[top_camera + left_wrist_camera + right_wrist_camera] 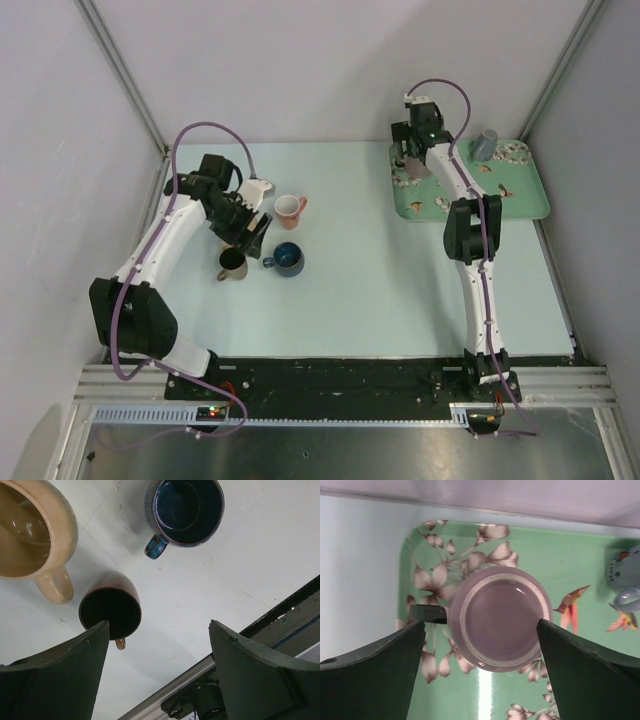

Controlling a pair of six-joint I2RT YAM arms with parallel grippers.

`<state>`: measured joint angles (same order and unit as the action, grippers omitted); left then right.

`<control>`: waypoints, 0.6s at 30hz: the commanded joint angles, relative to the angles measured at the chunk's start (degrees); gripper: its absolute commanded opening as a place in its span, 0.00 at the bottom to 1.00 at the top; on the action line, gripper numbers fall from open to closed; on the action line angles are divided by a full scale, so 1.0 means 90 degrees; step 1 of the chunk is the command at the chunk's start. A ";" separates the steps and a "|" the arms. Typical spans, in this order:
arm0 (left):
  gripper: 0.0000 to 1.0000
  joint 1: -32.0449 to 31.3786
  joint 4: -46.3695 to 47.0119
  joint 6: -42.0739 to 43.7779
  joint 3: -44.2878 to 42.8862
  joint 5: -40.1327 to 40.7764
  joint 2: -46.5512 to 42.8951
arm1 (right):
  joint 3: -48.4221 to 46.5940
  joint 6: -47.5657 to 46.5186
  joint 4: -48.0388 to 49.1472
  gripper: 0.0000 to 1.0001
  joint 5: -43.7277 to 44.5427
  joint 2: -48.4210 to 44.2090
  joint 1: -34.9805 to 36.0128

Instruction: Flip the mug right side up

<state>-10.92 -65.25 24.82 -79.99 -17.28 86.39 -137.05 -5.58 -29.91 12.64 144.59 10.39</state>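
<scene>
A lavender mug (500, 615) with a dark handle stands upside down, base up, at the left end of the green flowered tray (570, 555). My right gripper (481, 625) is open right above it, one finger on each side, apart from the mug. In the top view the right gripper (412, 165) hides most of that mug. My left gripper (159, 625) is open and empty above the table, next to an upright dark brown mug (110, 611).
An upright blue mug (186, 510) and a tan mug (27, 530) stand near the brown one; the top view shows the blue (287, 258) one, but my left gripper hides most of the tan one. A grey-blue mug (485, 143) sits at the tray's (520, 195) far edge.
</scene>
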 commanded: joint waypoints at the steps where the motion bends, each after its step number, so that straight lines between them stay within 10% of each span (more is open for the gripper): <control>1: 0.84 0.0076 -0.0052 -0.0157 -0.0214 -0.0171 -0.0014 | -0.0193 -0.0671 0.0112 0.98 0.1012 0.0150 -0.0008; 8: 0.84 0.0099 -0.0047 -0.0125 -0.0273 -0.0130 -0.0008 | 0.1265 -0.1395 0.0629 0.82 0.1731 -0.0636 -0.0296; 18: 0.85 0.0092 -0.0045 -0.0076 -0.0244 -0.0143 -0.0003 | 0.2797 -0.2383 0.0780 0.88 0.0841 -0.2027 -0.0666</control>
<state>-10.46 -65.36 24.01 -80.01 -17.28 86.41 -114.24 -21.23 -22.09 25.78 133.80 5.10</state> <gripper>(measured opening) 0.844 0.837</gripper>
